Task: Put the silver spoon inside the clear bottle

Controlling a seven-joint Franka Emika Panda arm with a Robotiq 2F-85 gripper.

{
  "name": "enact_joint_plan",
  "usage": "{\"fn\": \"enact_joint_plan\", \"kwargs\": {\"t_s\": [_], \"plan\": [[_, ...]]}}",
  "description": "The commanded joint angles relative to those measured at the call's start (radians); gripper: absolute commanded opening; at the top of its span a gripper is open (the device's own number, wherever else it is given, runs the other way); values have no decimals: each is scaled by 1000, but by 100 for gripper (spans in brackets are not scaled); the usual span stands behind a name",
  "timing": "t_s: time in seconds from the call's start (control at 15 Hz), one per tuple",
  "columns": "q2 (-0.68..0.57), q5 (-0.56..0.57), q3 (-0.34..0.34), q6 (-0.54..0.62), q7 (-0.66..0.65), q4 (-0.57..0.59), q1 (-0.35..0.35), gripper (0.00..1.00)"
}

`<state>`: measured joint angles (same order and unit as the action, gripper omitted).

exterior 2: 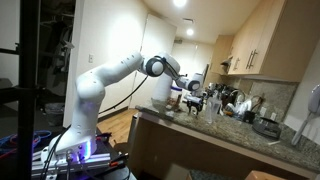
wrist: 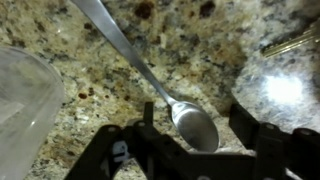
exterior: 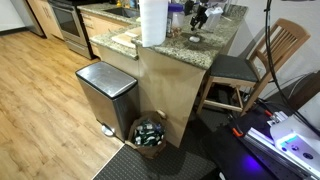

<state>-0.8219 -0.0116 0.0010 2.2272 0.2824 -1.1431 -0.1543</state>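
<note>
In the wrist view the silver spoon (wrist: 160,85) lies flat on the granite counter (wrist: 90,75), its handle running up and to the left. Its bowl lies between my two fingers. My gripper (wrist: 197,125) is open, its fingers on either side of the bowl and close to the counter. They have not closed on the spoon. The clear bottle (wrist: 20,100) shows as a translucent rim at the left edge. In both exterior views the gripper (exterior: 200,15) (exterior 2: 193,98) hangs low over the counter.
A bright, round patch of glare lies on the counter to the right of the spoon. A paper towel roll (exterior: 153,22) stands on the counter. A steel bin (exterior: 105,95) and a paper bag (exterior: 150,133) stand on the floor, with a wooden chair (exterior: 250,65) beside the counter.
</note>
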Motion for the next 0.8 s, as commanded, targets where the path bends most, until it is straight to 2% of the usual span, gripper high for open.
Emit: {"fn": "enact_joint_plan", "kwargs": {"t_s": [0.0, 0.33, 0.47, 0.73], "plan": [[-31, -9, 11, -48, 8, 28, -13, 43], [-29, -11, 11, -73, -1, 35, -16, 5], [-30, -12, 11, -70, -4, 36, -18, 0], [-11, -19, 14, -65, -21, 44, -18, 0]]}}
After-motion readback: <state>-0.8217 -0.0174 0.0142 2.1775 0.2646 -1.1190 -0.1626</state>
